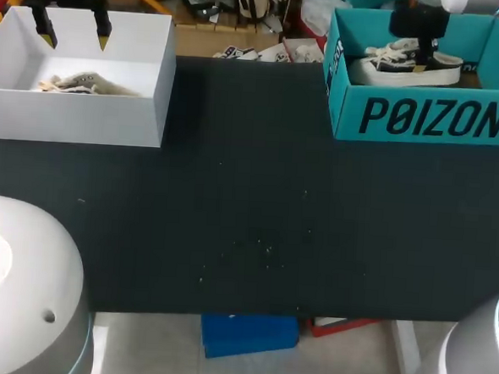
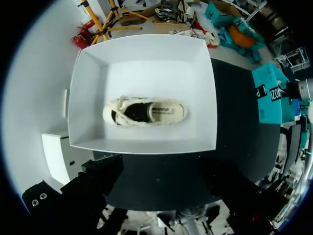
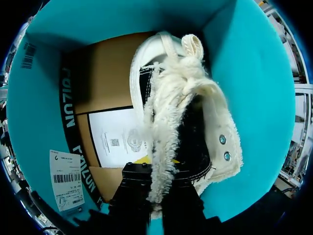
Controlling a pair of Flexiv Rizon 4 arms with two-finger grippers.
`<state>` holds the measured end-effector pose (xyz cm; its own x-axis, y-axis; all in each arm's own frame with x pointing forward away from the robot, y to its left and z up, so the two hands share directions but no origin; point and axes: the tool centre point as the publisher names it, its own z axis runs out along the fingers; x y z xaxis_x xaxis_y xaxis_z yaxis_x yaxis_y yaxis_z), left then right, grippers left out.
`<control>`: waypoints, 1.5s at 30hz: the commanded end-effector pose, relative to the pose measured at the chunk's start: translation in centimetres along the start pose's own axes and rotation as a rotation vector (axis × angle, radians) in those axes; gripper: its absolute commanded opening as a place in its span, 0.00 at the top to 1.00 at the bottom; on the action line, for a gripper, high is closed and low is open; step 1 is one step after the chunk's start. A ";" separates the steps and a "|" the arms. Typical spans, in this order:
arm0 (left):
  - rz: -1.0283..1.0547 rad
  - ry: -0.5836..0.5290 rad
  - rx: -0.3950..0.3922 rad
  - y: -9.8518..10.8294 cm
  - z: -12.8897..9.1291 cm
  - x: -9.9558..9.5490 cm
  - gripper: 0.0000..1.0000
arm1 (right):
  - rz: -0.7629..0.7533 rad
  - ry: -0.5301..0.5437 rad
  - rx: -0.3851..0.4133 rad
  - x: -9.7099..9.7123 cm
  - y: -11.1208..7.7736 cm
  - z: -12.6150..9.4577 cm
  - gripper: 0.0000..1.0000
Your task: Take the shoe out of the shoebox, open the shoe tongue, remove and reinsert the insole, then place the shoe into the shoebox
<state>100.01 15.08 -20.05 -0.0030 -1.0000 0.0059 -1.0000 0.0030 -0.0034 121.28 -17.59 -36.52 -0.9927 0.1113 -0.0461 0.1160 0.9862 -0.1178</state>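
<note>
A black table [image 1: 246, 238] carries two boxes along its far edge, well apart. At about 11 o'clock stands a white box [image 1: 76, 117], open at the top, and a cream shoe [image 1: 78, 83] lies on its floor, sole down with its dark opening facing up. The left gripper [image 1: 72, 34] hangs above this box toward its far wall. Its claw is wide, with the yellow tips spread nearly a third of the box's width and nothing between them. In the left wrist view its dark fingers [image 2: 100, 171] stand apart on the near side of the box, clear of the cream shoe. At about 1 o'clock sits the teal shoebox [image 1: 423, 117], also open, and the black-and-white shoe [image 1: 409, 70] rests inside it on its white sole, lengthwise from 9 to 3 o'clock. The right gripper [image 1: 421, 36] reaches down into the shoebox from the 12 o'clock side and meets the shoe's upper. In the right wrist view its claw is narrow: the two dark fingers [image 3: 139, 196] stand close together and pinch a fleecy white strip [image 3: 159, 161] of the shoe's lining from both sides. Whether this strip is the tongue or the collar cannot be told. Ahead of the fingers the fleece runs up to a lace loop [image 3: 193, 46], and two metal eyelets [image 3: 224, 147] show on the shoe's side. Beside the shoe, on the shoebox's brown cardboard floor, lies a white printed sheet [image 3: 117, 137], and a barcode label [image 3: 66, 178] is stuck on a teal wall.
</note>
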 end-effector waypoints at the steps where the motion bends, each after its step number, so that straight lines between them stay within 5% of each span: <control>1: -0.001 -0.003 -0.002 0.0 0.0 0.0 0.00 | 0.022 -0.037 0.025 2.5 -1.0 -3.7 1.00; 19: -0.001 -0.003 -0.002 0.0 0.0 0.0 0.00 | 0.114 -0.214 0.200 5.2 -1.0 -17.4 1.00; 30: -0.001 -0.003 -0.002 0.0 0.0 0.0 0.00 | 0.146 -0.322 0.274 9.6 0.0 -25.3 1.00; 39: -0.001 -0.003 -0.002 0.0 0.0 0.0 0.00 | 0.156 -0.413 0.252 16.3 4.8 -28.9 1.00; 45: -0.001 -0.003 -0.002 0.0 0.0 0.0 0.00 | 0.193 -0.443 0.176 20.9 10.5 -30.2 1.00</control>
<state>100.01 15.08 -20.05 -0.0030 -1.0000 0.0058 -1.0000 0.0030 -0.0033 104.97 -4.24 -11.19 -0.9240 0.2681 -0.2726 0.3337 0.9135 -0.2327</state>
